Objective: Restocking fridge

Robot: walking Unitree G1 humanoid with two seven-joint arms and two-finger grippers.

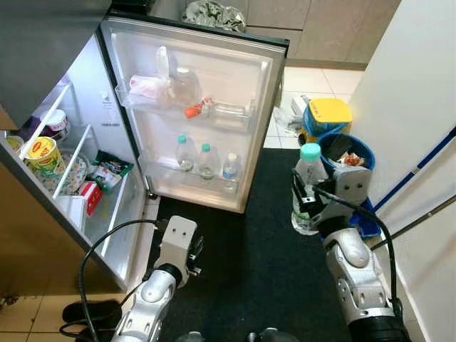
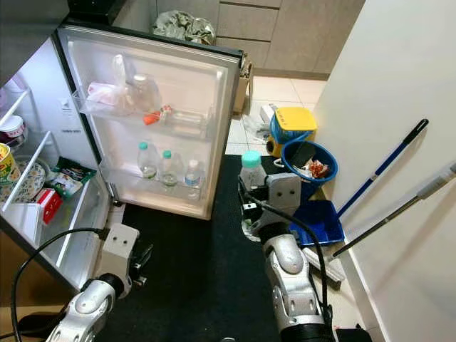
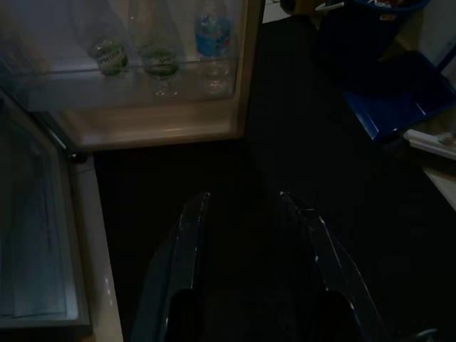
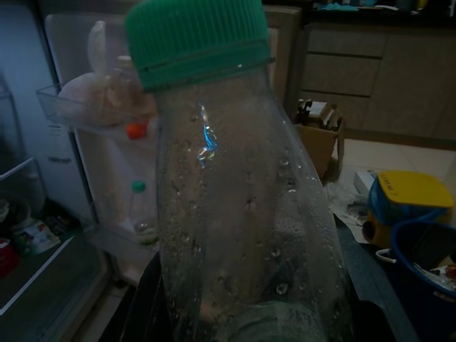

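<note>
Nearest the head camera, both silver arms reach out over a black mat (image 1: 249,242) laid before the open fridge (image 1: 85,164). On the robot's right, the right claw (image 1: 308,206) is clamped around a clear plastic bottle (image 1: 308,182) with a green cap, held upright above the mat, well apart from the fridge door (image 1: 203,107) and just beside a blue bucket (image 1: 350,153). Droplets bead the bottle's wall in the right wrist view. The left claw (image 3: 246,235) hangs low over the mat near the foot of the door, its two black fingers (image 3: 182,249) spread apart with nothing between them.

The door stands swung wide. Its lower rack carries three bottles (image 1: 205,162) upright in a row; its upper rack holds a plastic bag (image 1: 148,88), another bottle and something orange, too small to identify for sure. On the fridge shelves sit a yellow tub (image 1: 43,155) and a green packet (image 1: 108,169). Beyond the bucket stands a yellow-lidded container (image 1: 329,112), and a blue dustpan (image 2: 317,221) lies by the wall with a blue-handled mop (image 2: 385,164) leaning there.
</note>
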